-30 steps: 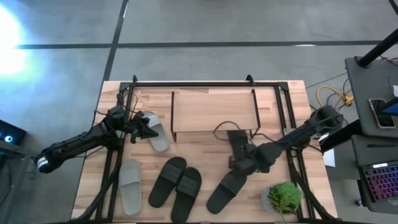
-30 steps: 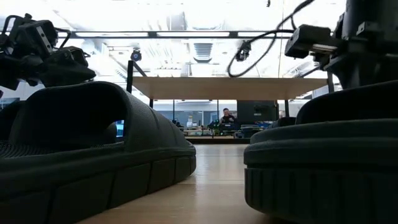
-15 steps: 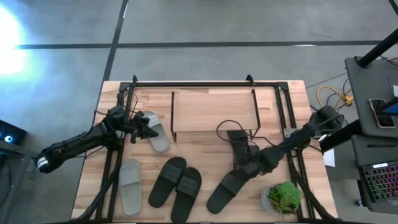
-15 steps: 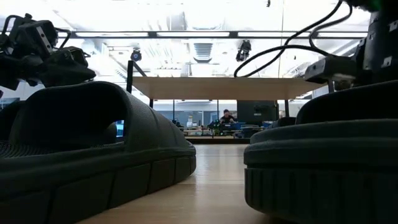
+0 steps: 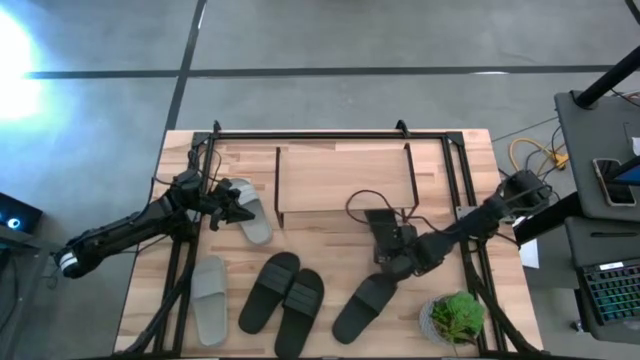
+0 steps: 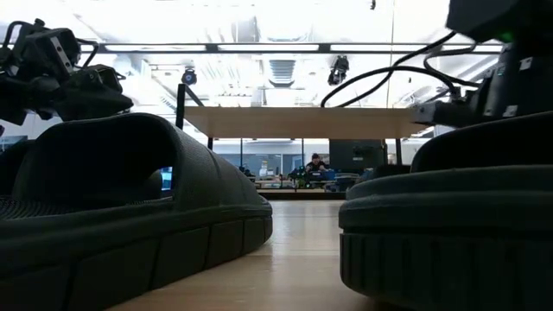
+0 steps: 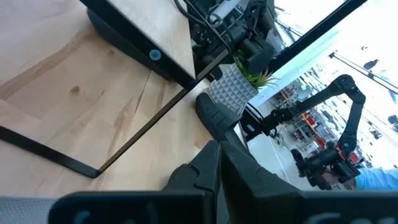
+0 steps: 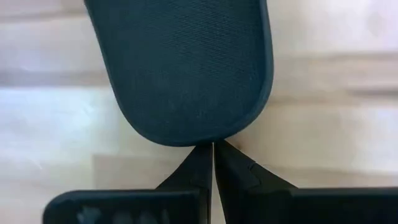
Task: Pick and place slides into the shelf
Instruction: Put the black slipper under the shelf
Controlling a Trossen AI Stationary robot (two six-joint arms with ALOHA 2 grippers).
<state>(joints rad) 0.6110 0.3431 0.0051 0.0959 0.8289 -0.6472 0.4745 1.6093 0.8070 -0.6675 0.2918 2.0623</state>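
Observation:
The shelf (image 5: pixel 345 178) stands at the table's far middle. A black slide (image 5: pixel 362 305) lies near the front, right of centre; in the right wrist view its rounded end (image 8: pixel 186 74) fills the upper middle of the picture. My right gripper (image 5: pixel 395 270), shut, points steeply down at that end. My left gripper (image 5: pixel 238 208), shut, hovers at the left over a light grey slide (image 5: pixel 255 215) that lies flat on the table. Two more black slides (image 5: pixel 285 298) and a second grey slide (image 5: pixel 210 300) rest on their soles near the front. My right gripper's shut fingertips (image 8: pixel 205 152) stand right at the rim of the black slide's rounded end (image 8: pixel 208 140), coming from above at a steep slant. Whether they touch the rim, I cannot tell. The slide lies flat on the table.
A potted plant (image 5: pixel 455 318) stands at the front right corner, close to the black slide. Black metal rails (image 5: pixel 330 133) frame the table's far edge and sides. In the low view two black slides (image 6: pixel 130 207) (image 6: pixel 449 225) loom close to the camera.
My right gripper has sunk toward the black slide's rounded end and tipped more steeply downward, staying shut. The slide has kept its place.

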